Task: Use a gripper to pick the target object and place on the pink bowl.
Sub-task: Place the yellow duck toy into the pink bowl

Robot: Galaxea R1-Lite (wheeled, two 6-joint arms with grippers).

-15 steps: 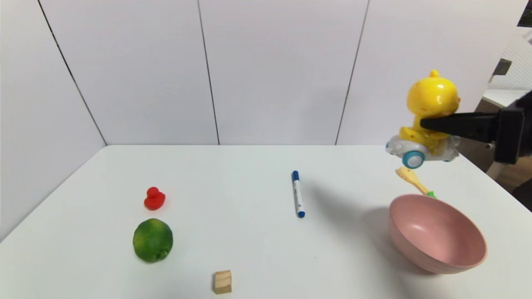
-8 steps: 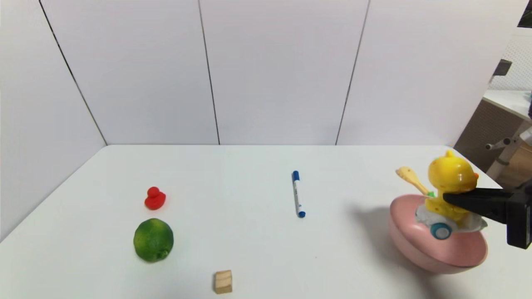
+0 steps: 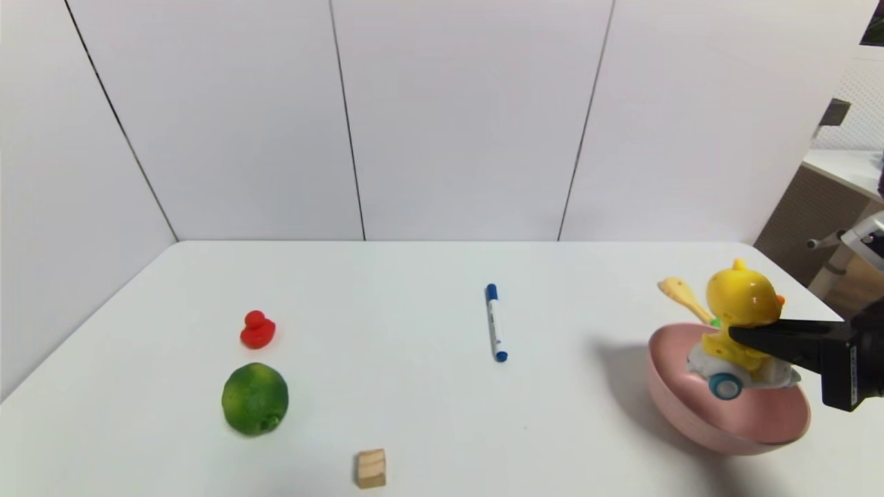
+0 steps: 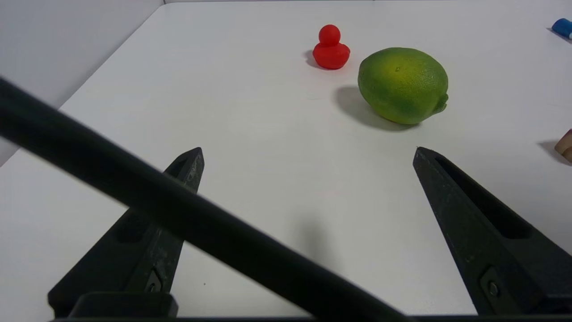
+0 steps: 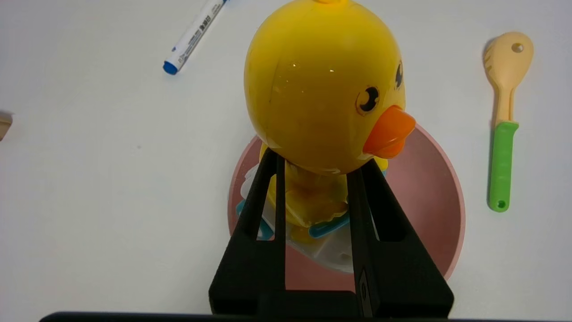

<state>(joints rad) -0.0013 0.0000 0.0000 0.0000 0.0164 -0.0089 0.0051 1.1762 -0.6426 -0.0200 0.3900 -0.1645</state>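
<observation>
My right gripper (image 3: 744, 336) is shut on the target object (image 3: 742, 302), a yellow chick with an orange beak on a white car with blue wheels. The fingers clamp the chick's body just under its head (image 5: 321, 85). The toy hangs upright over the pink bowl (image 3: 690, 408). I cannot tell whether its car touches the bowl's inside. In the left wrist view my left gripper (image 4: 307, 152) stands open and empty over the table near its left front.
A red rubber duck (image 3: 257, 330), a green lime (image 3: 254, 399) and a wooden block (image 3: 371, 468) lie on the left half of the white table. A blue marker (image 3: 494, 322) lies mid-table. A toy spoon (image 3: 684, 298) lies just behind the bowl. The table's right edge is close by.
The right gripper came down with the chick from high above the spoon to the bowl. In the last half second it shifted only slightly. The left arm has not moved.
</observation>
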